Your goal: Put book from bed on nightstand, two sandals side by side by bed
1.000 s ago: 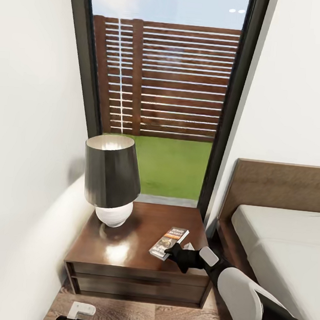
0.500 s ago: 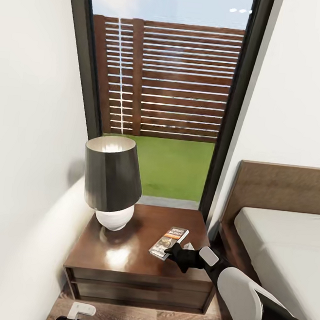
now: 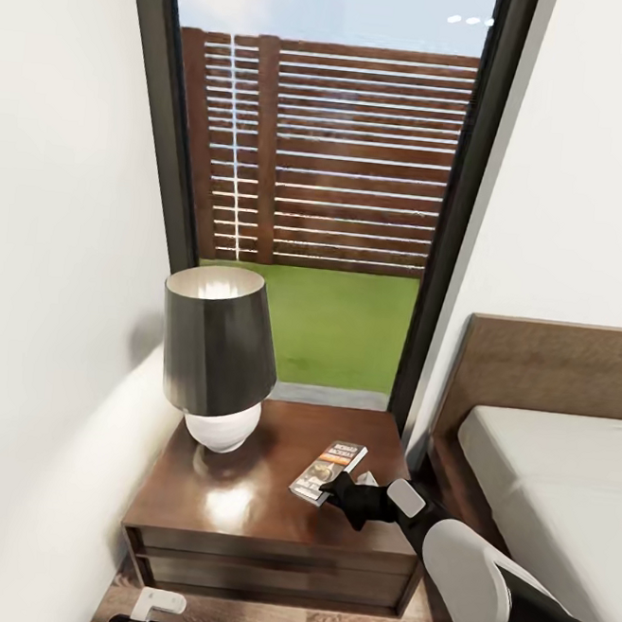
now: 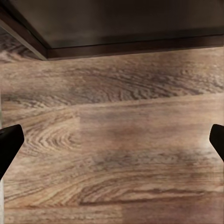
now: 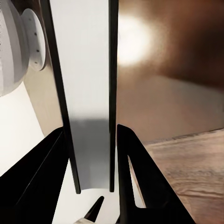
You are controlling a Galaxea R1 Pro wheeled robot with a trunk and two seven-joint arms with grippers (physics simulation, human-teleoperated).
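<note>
Book [image 3: 328, 472] is held above the nightstand [image 3: 235, 503] top, right of centre, near the lamp [image 3: 217, 359]; bed [image 3: 560, 487] to the right. Your right gripper [image 3: 339, 491] is clamped on the book's near end; the wrist view shows its page edge [image 5: 88, 121] between the fingers. Left gripper [image 4: 112, 140] spread wide, empty, over the floor [image 4: 116, 121]. The book looks tilted, near end raised: lower it flat first, then part the fingers and draw straight back, clear of the lamp.
</note>
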